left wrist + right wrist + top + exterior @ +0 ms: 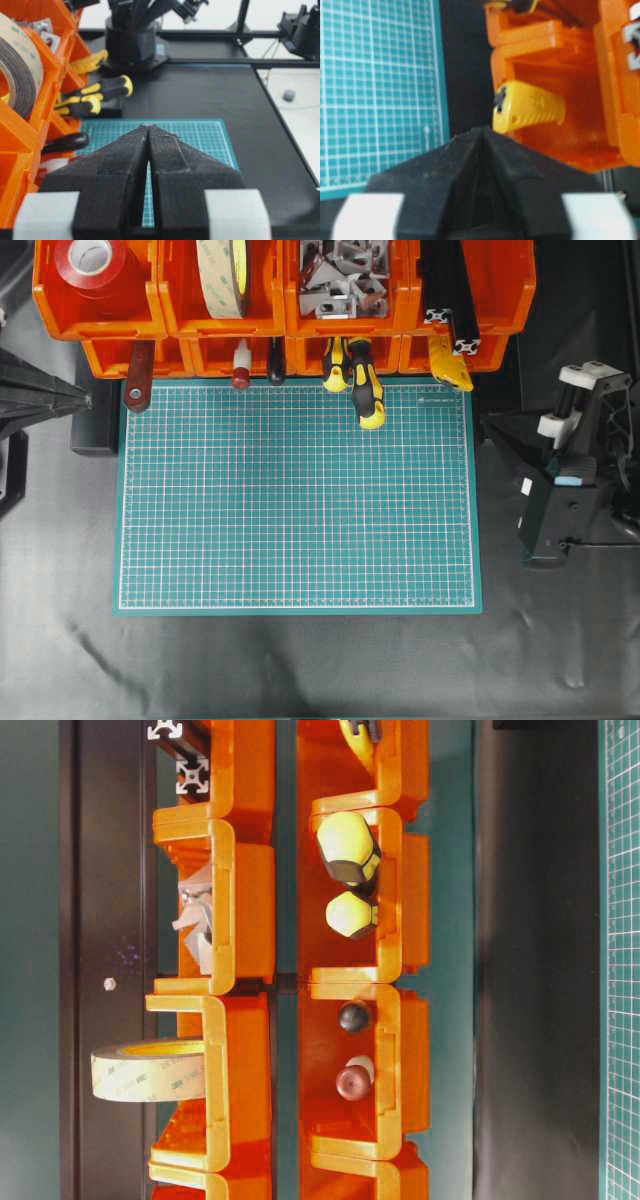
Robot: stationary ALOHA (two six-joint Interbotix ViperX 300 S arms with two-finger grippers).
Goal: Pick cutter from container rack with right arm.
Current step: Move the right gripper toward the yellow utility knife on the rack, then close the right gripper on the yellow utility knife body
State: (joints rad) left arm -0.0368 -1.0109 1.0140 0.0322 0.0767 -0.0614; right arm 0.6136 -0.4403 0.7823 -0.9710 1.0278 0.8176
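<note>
The container rack point(285, 325) runs along the far edge of the green cutting mat point(297, 495), its orange bins stacked in two tiers; the upper tier holds a red-cored tape roll point(91, 262), a pale roll of double-sided tape point(224, 277), a pile of grey metal brackets point(343, 278) and black aluminium profiles point(450, 295); from the lower bins handles stick out over the mat's edge, among them two yellow-and-black screwdrivers point(357, 375) and a reddish-brown handle point(137, 377). The cutter point(451, 362) lies in the lower bin at the right end of the rack, its yellow body poking out over the mat's far right corner, under the black profiles; in the right wrist view the cutter point(527, 106) shows as a ribbed yellow body lying inside the orange bin, just ahead of the right gripper point(482, 131) and apart from it. The right gripper's black fingers meet at the tips in that view, clenched with nothing between them; the right arm point(570, 465) stands off the mat's right edge on the black table point(300, 660). The left gripper point(148, 127) hovers just off the mat's left edge with its fingers pressed together at the tips, holding nothing; the rack stands at its left side.
</note>
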